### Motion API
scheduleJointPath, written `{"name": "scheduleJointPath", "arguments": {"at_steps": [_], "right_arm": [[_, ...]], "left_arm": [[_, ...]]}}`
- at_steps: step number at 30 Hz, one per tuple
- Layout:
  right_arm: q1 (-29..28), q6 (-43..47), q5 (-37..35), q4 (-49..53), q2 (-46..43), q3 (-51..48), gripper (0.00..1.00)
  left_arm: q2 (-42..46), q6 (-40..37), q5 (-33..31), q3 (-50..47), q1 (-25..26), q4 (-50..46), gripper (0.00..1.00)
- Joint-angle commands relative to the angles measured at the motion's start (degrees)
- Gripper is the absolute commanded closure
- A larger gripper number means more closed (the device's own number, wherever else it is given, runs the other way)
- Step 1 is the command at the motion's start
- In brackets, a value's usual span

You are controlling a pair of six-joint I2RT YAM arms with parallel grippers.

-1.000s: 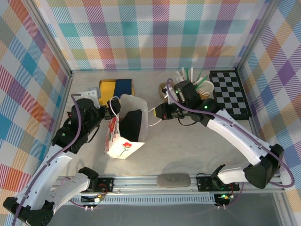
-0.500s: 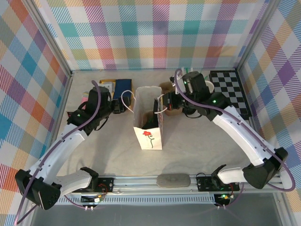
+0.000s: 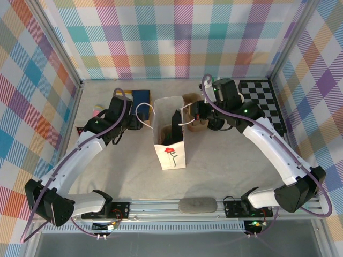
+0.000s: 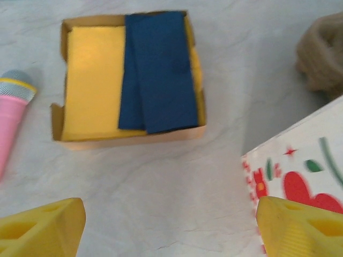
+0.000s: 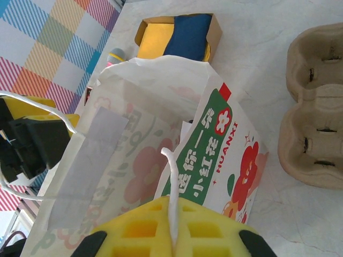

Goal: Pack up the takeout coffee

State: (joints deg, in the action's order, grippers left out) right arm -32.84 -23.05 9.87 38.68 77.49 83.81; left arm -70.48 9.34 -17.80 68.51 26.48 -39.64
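A white paper bag [image 3: 170, 140] with a red flower print stands upright mid-table, its mouth open upward. My right gripper [image 3: 196, 115] is at the bag's right rim, shut on its white cord handle [image 5: 171, 182], which runs between the yellow pads [image 5: 134, 235]. The bag's printed side [image 5: 225, 160] hangs just below that grip. My left gripper [image 3: 134, 122] is left of the bag, open, beside the other cord handle [image 3: 142, 110]. Bare table lies between its fingertips [image 4: 48, 225], and the bag's corner [image 4: 300, 171] is by the right one. The takeout coffee is hidden.
A brown pulp cup carrier [image 5: 316, 107] lies right behind the bag. A cardboard box of yellow and blue napkins [image 4: 128, 80] sits at the back left, a pink toy microphone [image 4: 10, 118] left of it. A checkerboard mat [image 3: 263, 104] is at the back right.
The bag has gone from lying tilted to standing upright, pulled up by the right gripper on its handle. The left arm has swung back toward the bag's left side.
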Motion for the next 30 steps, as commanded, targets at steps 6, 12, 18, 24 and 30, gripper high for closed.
{"name": "scheduleJointPath", "arguments": {"at_steps": [6,12,18,24,30], "right_arm": [[0.14,2.05,-0.63,1.75,-0.32,1.24,0.9],[0.15,2.66,-0.32,2.46,-0.28,1.38,0.86],[0.14,3.25,0.33,3.13,-1.1,2.13,0.64],[0.14,4.48,-1.17,5.54,-1.71,4.39,0.0],[0.14,5.37,-2.92,7.81,-2.12,6.61,0.01]], "left_arm": [[1.06,0.66,-1.22,1.62,0.15,-3.49,0.16],[0.08,1.88,-10.16,3.46,0.16,-5.98,0.09],[2.07,3.8,-11.18,5.06,0.15,-6.18,0.05],[5.87,4.37,-5.49,5.48,0.15,-4.23,0.04],[8.73,4.53,-6.21,5.9,0.11,-4.58,0.04]]}}
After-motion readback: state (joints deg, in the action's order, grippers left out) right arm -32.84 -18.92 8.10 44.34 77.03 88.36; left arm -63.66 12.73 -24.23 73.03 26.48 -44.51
